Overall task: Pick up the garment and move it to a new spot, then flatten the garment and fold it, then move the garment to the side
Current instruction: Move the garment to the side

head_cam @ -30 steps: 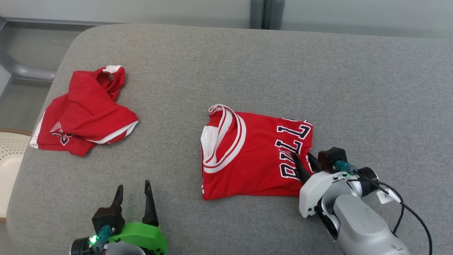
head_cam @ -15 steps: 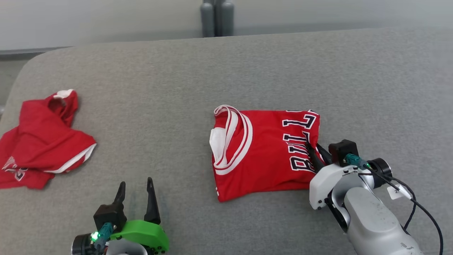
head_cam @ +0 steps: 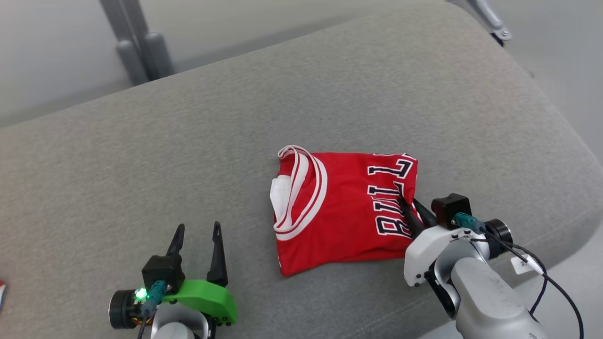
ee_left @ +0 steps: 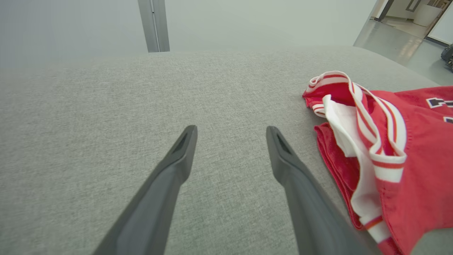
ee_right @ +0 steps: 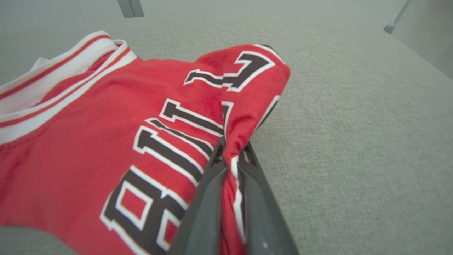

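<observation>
Since a second ago the head camera had swung right. The folded red basketball jersey with white trim and dark lettering (head_cam: 339,212) kept its place in frame while the grey fabric cushion (head_cam: 141,155) slid past beneath it, so I judged the jersey dragged toward the cushion's right end.

Nearest, the left gripper (head_cam: 198,227) hung over bare cushion, left of the jersey, fingers apart and holding nothing. Next, the right gripper (head_cam: 409,205) was clamped on the jersey's right edge; the right wrist view showed a ridge of cloth pinched up between its fingers. Apart from that ridge the jersey lay folded on the cushion, white-trimmed opening toward the left. Beyond the cushion stood two grey upright posts (head_cam: 136,52).

Step in hand, as judged: the last one, moving the jersey aside. The next move calls for letting go without lifting the top layer, so the fold holds.
</observation>
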`<state>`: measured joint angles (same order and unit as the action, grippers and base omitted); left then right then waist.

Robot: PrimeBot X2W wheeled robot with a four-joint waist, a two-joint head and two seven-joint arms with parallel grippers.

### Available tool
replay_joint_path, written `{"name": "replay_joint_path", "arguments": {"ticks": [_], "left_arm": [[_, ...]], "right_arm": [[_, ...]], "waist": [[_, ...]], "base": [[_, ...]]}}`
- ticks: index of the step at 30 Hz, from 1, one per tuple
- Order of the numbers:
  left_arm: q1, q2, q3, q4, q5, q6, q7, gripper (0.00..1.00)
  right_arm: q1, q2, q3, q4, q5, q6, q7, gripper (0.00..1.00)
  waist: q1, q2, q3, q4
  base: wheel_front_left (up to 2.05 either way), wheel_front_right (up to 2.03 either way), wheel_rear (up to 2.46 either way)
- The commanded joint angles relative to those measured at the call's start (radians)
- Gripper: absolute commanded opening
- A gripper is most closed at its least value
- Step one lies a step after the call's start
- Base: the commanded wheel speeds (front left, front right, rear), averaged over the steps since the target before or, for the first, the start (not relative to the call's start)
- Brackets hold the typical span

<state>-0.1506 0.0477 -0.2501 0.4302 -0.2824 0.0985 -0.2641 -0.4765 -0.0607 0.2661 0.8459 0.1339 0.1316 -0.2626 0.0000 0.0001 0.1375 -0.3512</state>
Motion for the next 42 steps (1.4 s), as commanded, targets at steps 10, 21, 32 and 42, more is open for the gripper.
{"name": "replay_joint_path", "arguments": {"ticks": [10,21,32,42], "left_arm": [[-0.075,0.006,-0.06,0.04,0.032,-0.028,0.0,1.0],[-0.099,0.006,-0.03,0.014,0.104,-0.03,0.0,1.0],[-0.146,0.006,-0.007,-0.015,0.179,-0.042,0.0,1.0],[-0.173,0.006,-0.02,-0.041,0.187,-0.039,0.0,1.0]], "right_arm": [[0.052,-0.012,-0.037,-0.07,0.038,-0.002,-0.003,0.0],[-0.135,-0.12,-0.06,0.041,0.032,-0.002,-0.003,0.0],[-0.361,-0.333,-0.253,0.206,-0.081,-0.002,-0.003,0.0],[-0.464,-0.48,-0.545,0.311,-0.281,-0.002,-0.003,0.3]], "waist": [[0.0,-0.0001,0.037,-0.201],[0.0,-0.0001,0.132,-0.068],[0.0,-0.0001,0.241,0.124],[0.0,-0.0001,0.281,0.218]], "base": [[0.0,0.0,0.0],[0.0,0.0,0.0],[0.0,0.0,0.0],[0.0,0.0,0.0]]}}
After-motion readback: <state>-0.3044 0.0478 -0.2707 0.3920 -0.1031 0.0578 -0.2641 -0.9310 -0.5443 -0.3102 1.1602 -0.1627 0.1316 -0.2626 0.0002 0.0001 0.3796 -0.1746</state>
